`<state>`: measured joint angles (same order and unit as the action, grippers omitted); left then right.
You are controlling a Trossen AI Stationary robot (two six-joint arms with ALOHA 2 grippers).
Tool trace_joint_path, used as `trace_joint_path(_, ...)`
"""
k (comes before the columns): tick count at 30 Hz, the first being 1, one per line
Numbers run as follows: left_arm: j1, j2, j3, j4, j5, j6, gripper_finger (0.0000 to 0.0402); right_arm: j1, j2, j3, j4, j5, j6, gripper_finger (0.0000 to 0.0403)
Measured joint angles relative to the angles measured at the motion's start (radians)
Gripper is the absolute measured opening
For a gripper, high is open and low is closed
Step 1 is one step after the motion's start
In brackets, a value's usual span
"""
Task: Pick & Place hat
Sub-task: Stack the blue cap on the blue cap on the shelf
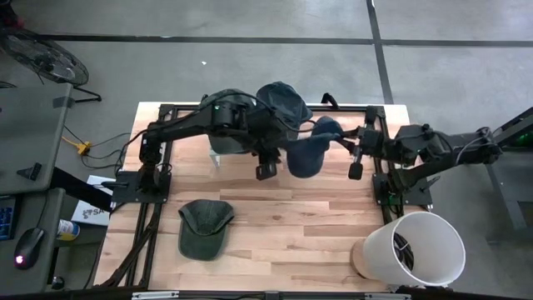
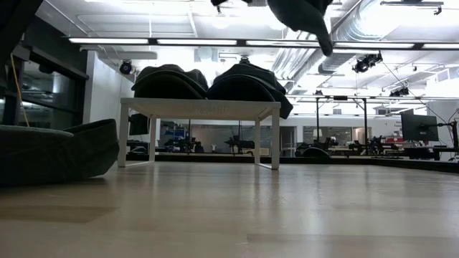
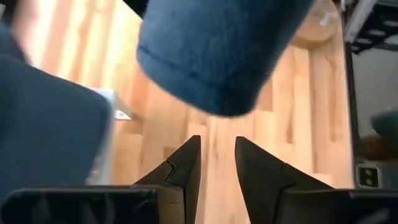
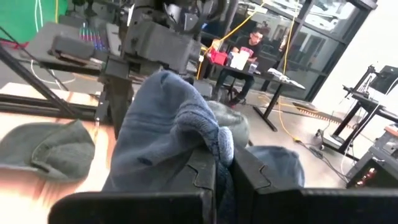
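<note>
A blue cap [image 1: 306, 154] hangs in the air from my right gripper [image 1: 343, 138], which is shut on it over the table's far middle. In the low view only the blue cap's [image 2: 305, 18] lower part shows at the top. My left gripper [image 3: 217, 149] is open just left of the cap [image 3: 217, 56], touching nothing, with its fingers pointing down toward the table. Two dark caps [image 2: 208, 82] sit on a small white stand [image 2: 201, 107] at the far edge. A green cap [image 1: 204, 227] lies flat on the table near the left front. My right gripper pinches bunched cloth of the blue cap's crown [image 4: 214, 146] between its two fingers, several layers folded together. The fingers come in level from the table's right. The cap is lifted clear and hangs below and to the left of the fingers, slack.
A white bucket [image 1: 410, 247] stands at the table's near right corner. The white stand [image 1: 218, 150] is partly under my left arm. Bare wood [image 1: 300, 225] lies between the green cap and the bucket. A person sits at a desk in the room beyond [image 4: 249, 46].
</note>
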<state>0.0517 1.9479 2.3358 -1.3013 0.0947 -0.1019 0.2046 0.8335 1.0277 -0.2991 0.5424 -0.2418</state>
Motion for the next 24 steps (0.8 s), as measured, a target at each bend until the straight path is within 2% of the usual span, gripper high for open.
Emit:
trace_joint_path(6, 0.000, -0.073, 0.009, -0.060, -0.167, -0.007, 0.0098, -0.055, 0.094, 0.140, -0.065, -0.047, -0.005, 0.0010)
trace_joint_path(11, 0.000, -0.131, 0.020, -0.113, -0.355, -0.011, 0.0099, -0.128, 0.199, 0.240, -0.068, -0.092, 0.023, 0.0010)
trace_joint_path(19, 0.000, -0.234, 0.020, -0.149, -0.713, 0.042, 0.0099, -0.246, 0.384, 0.398, -0.071, -0.099, 0.143, 0.0010)
trace_joint_path(24, 0.000, -0.293, 0.021, -0.146, -0.854, 0.128, 0.0099, -0.309, 0.490, 0.475, -0.079, -0.126, 0.242, 0.0010)
